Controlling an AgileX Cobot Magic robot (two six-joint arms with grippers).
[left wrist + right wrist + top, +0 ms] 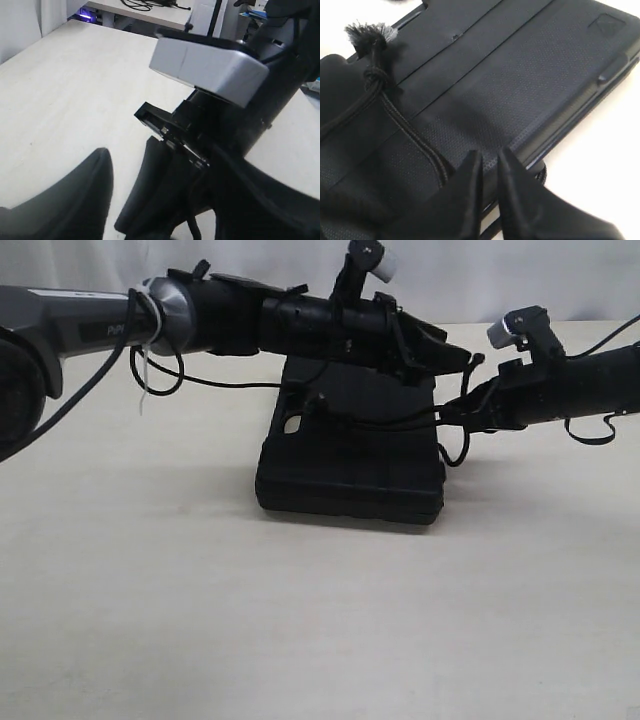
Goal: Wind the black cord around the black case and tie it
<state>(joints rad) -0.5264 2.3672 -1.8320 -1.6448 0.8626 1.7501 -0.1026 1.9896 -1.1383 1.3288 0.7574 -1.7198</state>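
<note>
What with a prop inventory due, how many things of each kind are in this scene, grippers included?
black case: 1
black cord: 1
grippers: 2 (left gripper, right gripper)
total: 4

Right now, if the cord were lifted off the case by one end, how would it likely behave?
Probably springy: the cord bends but holds a curve rather than draping flat over the case. Likely light, being thin against the case. Its braided surface and knot should give some grip, so it may not slip easily.
</note>
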